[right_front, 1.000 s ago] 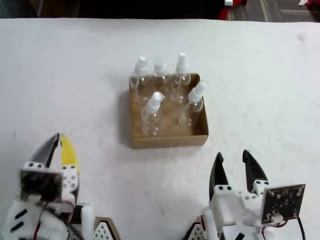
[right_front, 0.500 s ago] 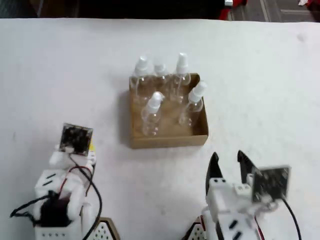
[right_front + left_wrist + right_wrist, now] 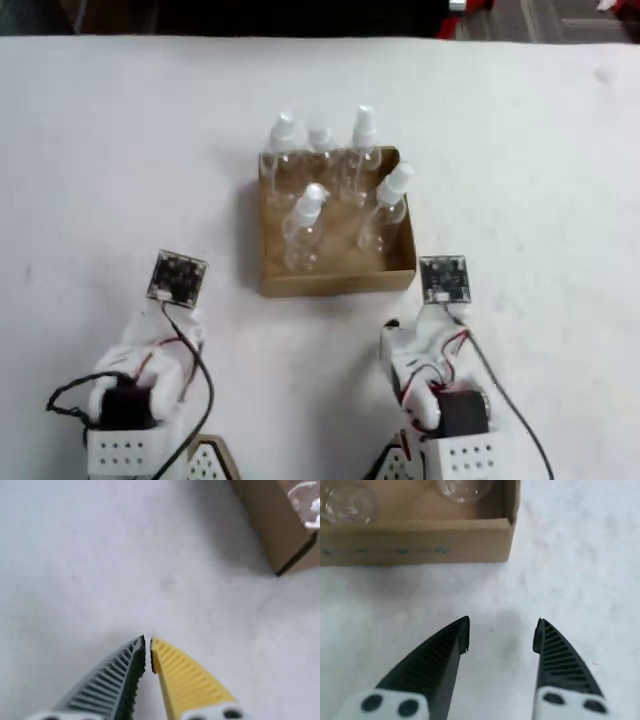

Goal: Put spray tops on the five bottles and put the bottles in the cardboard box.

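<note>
Five bottles stand in the cardboard box, each with a white spray top on.
We see the box in the middle of the white table. Our left gripper points down at the table near a box corner. Its fingers are almost touching and hold nothing. Our right gripper is just in front of the box wall, with its fingers spread wide and nothing in them.

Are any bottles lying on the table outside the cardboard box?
No, all five bottles stand upright inside the cardboard box, as the high view shows.
</note>
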You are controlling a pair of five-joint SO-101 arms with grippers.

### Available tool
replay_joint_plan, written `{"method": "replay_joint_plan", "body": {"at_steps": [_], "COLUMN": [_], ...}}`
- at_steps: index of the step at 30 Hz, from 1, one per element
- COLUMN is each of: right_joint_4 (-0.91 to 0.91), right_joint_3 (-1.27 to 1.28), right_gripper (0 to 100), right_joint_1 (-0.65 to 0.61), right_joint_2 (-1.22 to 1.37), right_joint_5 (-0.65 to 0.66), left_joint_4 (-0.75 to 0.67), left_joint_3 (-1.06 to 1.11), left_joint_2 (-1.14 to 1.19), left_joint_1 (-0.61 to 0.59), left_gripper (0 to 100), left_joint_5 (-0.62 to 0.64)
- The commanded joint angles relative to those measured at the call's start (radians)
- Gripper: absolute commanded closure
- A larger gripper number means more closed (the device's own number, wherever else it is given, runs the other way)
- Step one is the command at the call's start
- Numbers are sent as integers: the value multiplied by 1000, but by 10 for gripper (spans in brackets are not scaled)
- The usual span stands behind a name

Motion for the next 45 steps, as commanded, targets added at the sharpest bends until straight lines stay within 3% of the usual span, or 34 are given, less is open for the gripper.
{"method": "replay_joint_plan", "body": {"at_steps": [1, 14, 21, 45], "right_joint_4": [42, 42, 42, 38], "right_joint_3": [21, 21, 21, 21], "right_gripper": [813, 813, 814, 815], "right_joint_1": [5, 15, 208, 174], "right_joint_2": [15, 15, 15, 21], "right_joint_5": [9, 12, 12, 14], "left_joint_4": [77, 78, 78, 78], "left_joint_3": [0, 0, 0, 0], "left_joint_2": [-4, -5, -5, -5], "left_joint_1": [-5, -4, -4, -4], "left_gripper": [976, 976, 976, 976], "left_joint_5": [-2, -2, -2, -2]}}
